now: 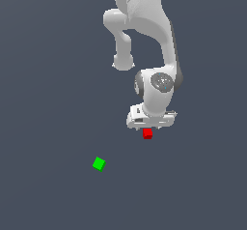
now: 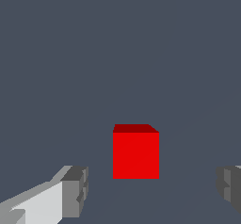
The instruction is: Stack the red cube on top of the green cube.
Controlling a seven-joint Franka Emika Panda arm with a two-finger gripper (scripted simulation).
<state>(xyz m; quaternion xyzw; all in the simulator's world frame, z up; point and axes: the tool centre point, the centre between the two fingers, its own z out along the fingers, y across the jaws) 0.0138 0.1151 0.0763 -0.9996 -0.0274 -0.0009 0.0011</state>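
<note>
The red cube [image 1: 147, 134] sits on the dark grey floor just below the arm's hand in the exterior view. In the wrist view the red cube [image 2: 135, 153] lies between the two fingers, which stand wide apart on either side and do not touch it. My gripper [image 2: 150, 188] is open and empty; one fingertip [image 2: 75, 190] and the other [image 2: 230, 188] show at the frame's edges. In the exterior view the hand hides the fingers. The green cube [image 1: 99, 164] lies alone toward the exterior view's left and nearer the camera, apart from the red cube. It is out of the wrist view.
The white arm [image 1: 149, 35] reaches down from the top of the exterior view, its hand [image 1: 150, 118] above the red cube. The floor [image 1: 48, 79] is plain dark grey.
</note>
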